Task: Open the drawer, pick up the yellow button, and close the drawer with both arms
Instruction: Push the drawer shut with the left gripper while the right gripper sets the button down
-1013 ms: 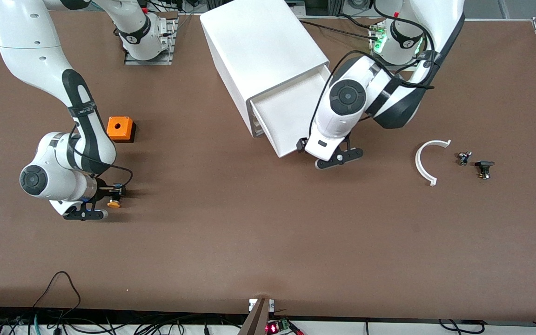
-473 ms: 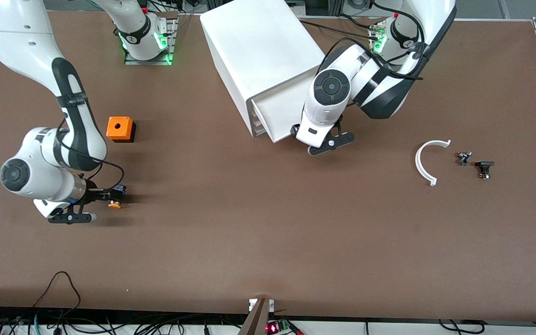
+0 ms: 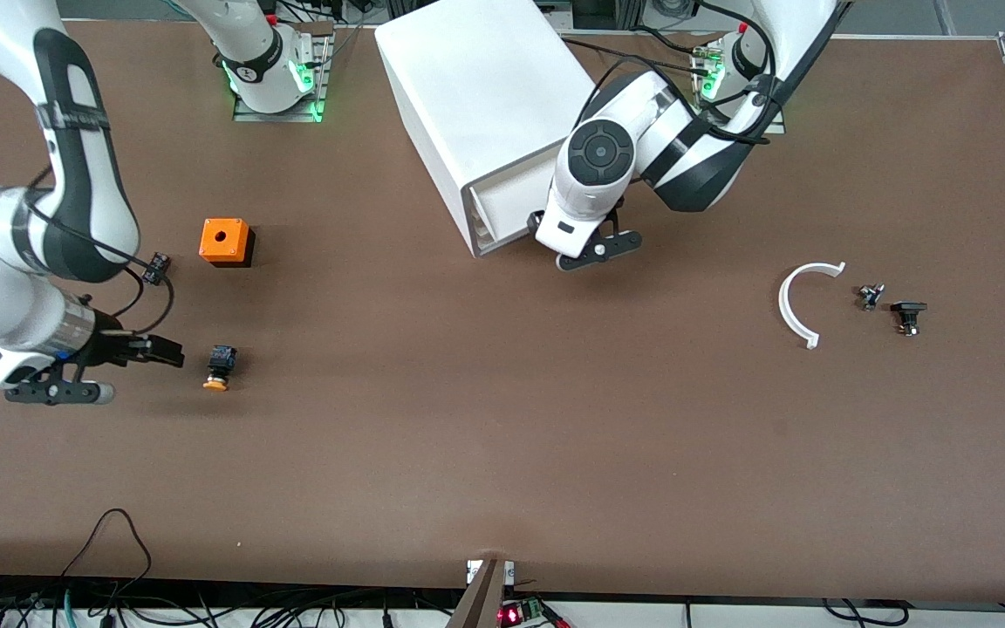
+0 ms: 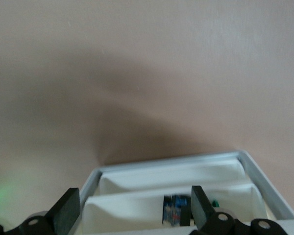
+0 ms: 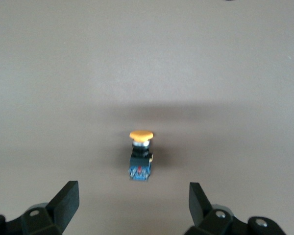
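Note:
The button (image 3: 220, 366) lies on its side on the bare table near the right arm's end, orange cap toward the front camera; it also shows in the right wrist view (image 5: 140, 154). My right gripper (image 3: 173, 352) is open and empty, a short way from the button on the right arm's side, its fingers (image 5: 68, 198) wide apart. The top drawer (image 3: 502, 202) sticks only a little way out of the white cabinet (image 3: 476, 87). My left gripper (image 3: 548, 228) is open at the drawer's front. In the left wrist view its fingers (image 4: 68, 208) frame the pale drawer fronts (image 4: 137, 208).
An orange cube with a hole (image 3: 225, 242) stands farther from the front camera than the button. A white curved piece (image 3: 795, 305) and two small dark components (image 3: 871, 296) (image 3: 907, 316) lie toward the left arm's end. A small blue-and-black part (image 4: 175, 210) shows by the drawer fronts.
My right gripper has let go of the button and drawn back from it toward the right arm's end. My left gripper has moved toward the cabinet and the drawer has slid in.

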Robot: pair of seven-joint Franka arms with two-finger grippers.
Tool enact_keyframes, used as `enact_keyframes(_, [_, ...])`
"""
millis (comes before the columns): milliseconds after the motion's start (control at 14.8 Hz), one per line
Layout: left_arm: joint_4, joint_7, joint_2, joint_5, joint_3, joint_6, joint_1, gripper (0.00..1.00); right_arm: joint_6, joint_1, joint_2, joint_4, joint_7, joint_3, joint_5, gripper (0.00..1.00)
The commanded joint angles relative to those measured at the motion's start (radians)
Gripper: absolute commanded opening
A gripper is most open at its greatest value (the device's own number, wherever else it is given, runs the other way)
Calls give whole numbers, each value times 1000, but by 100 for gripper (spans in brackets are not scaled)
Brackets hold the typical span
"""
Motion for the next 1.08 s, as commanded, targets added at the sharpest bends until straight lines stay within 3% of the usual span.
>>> enact_keyframes(0, [-41,-4,-36,-58,-28,-11,7,100,-93,21,-116,-25,125,-3,-53,99])
enact_keyframes(473, [-63,-4,-33,-92,-72,-39,9,100,-290,29,-297,-13,147,2,-96,99])
enact_keyframes(810, [-57,8,-31,-92,-81,-55,13,100,-490,29,-311,109,155,3,-88,99])
enact_keyframes(1013, [-31,37,-33,-74,-80,-57,24,100,-501,31,-309,191,141,22,-93,99])
